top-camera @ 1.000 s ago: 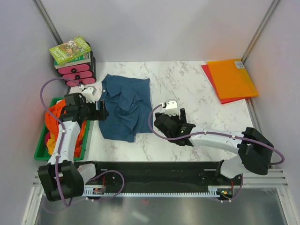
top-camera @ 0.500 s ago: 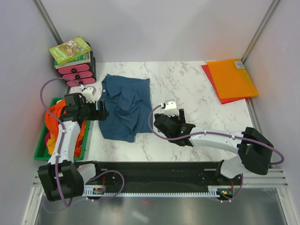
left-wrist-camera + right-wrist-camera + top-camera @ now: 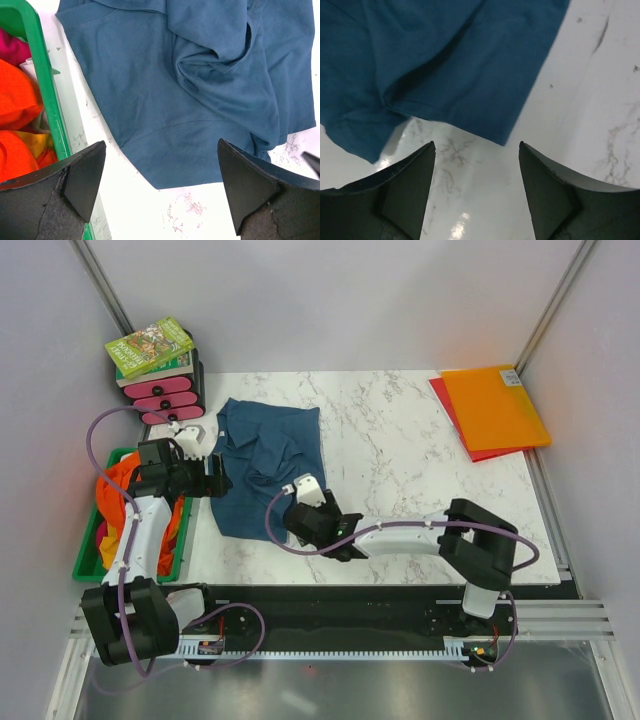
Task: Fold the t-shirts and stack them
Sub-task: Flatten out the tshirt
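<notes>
Though still open, right tool (image 3: pixel 476 145) now beside teal t-shirt (image 3: pixel 265 465)

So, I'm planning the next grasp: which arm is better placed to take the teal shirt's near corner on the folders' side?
Right. The right fingers stand open right at that corner of the teal t-shirt; the left fingers hang open over its hem beside the green tray.

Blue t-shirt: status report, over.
Blue t-shirt rumpled, unfolded, nothing on it. Left gripper open, empty, at its left edge. Right gripper open, empty, over its near edge.
</notes>
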`<control>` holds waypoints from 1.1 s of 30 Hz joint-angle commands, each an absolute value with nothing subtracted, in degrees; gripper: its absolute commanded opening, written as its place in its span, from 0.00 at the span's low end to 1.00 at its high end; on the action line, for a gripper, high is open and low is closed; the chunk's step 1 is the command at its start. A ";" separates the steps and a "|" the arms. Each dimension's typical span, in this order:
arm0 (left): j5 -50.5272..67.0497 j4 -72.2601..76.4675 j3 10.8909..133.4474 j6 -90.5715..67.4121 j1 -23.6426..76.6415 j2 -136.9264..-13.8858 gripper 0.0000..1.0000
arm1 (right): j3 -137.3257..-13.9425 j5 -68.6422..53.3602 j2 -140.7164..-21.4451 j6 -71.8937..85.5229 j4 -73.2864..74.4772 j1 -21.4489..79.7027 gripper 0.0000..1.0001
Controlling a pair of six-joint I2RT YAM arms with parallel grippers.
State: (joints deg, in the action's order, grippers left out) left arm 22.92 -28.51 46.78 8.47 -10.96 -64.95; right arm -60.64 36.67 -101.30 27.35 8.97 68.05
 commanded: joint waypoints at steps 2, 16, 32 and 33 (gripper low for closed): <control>23.82 -26.63 46.67 7.73 -11.43 -65.57 1.00 | -72.23 35.25 -107.82 24.35 5.89 68.55 0.74; 23.55 -26.89 46.76 7.91 -11.60 -66.88 1.00 | -82.36 30.50 -118.04 27.24 5.71 67.94 0.57; 23.56 -26.89 46.76 7.82 -11.69 -67.50 0.99 | -81.91 29.97 -118.65 30.93 7.12 67.67 0.62; 23.64 -26.81 46.84 7.74 -11.60 -67.59 0.99 | -81.57 30.06 -118.83 31.11 7.12 67.59 0.62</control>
State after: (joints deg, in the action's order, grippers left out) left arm 22.90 -28.53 46.76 8.47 -11.29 -67.70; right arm -81.03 30.20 -118.24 28.86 7.27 67.66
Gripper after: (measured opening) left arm 0.993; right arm 0.617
